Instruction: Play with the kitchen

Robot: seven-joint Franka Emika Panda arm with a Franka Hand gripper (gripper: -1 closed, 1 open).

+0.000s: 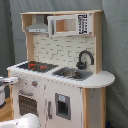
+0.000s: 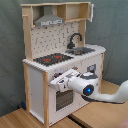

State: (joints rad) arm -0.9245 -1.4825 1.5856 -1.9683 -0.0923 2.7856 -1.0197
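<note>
The kitchen (image 1: 65, 95) is a white and light-wood toy with a black-red hob (image 1: 35, 65), a grey hood (image 1: 38, 27), a sink (image 1: 73, 73) and a black tap (image 1: 85, 57). In the second exterior view the kitchen (image 2: 37, 80) has its oven door (image 2: 62, 97) facing the camera. My white arm (image 2: 100, 92) reaches in from the second exterior view's right. My gripper (image 2: 55, 83) is held against the front panel just above the oven door, under the hob (image 2: 52, 59). In the first exterior view the gripper (image 1: 10, 80) shows at the kitchen's left corner.
A grey curtain (image 2: 112, 25) hangs behind the kitchen. Light wooden boards (image 2: 20, 120) form the ground in front of it. Part of my arm (image 1: 22, 121) fills the bottom of the first exterior view. A dark object (image 1: 2, 95) stands at the first exterior view's left edge.
</note>
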